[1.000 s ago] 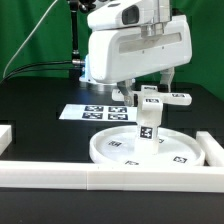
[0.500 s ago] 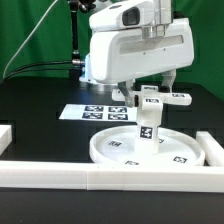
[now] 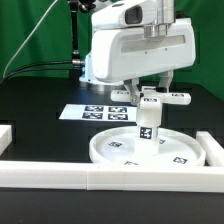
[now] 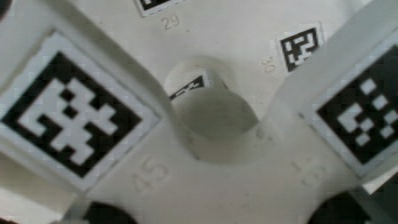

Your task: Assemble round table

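The disc (image 3: 140, 148) is seen near the worktop's front edge, with the leg (image 3: 148, 124) upright on its centre. The cross (image 3: 158, 97) sits flat atop the leg, directly under the gripper (image 3: 150, 86). The fingers are about half open. In the wrist view the cross (image 4: 214, 120) fills the frame.

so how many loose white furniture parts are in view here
3: the round disc on the table by the front rail, the leg upright on it, the cross-shaped piece atop the leg at the gripper. Others may be hidden.
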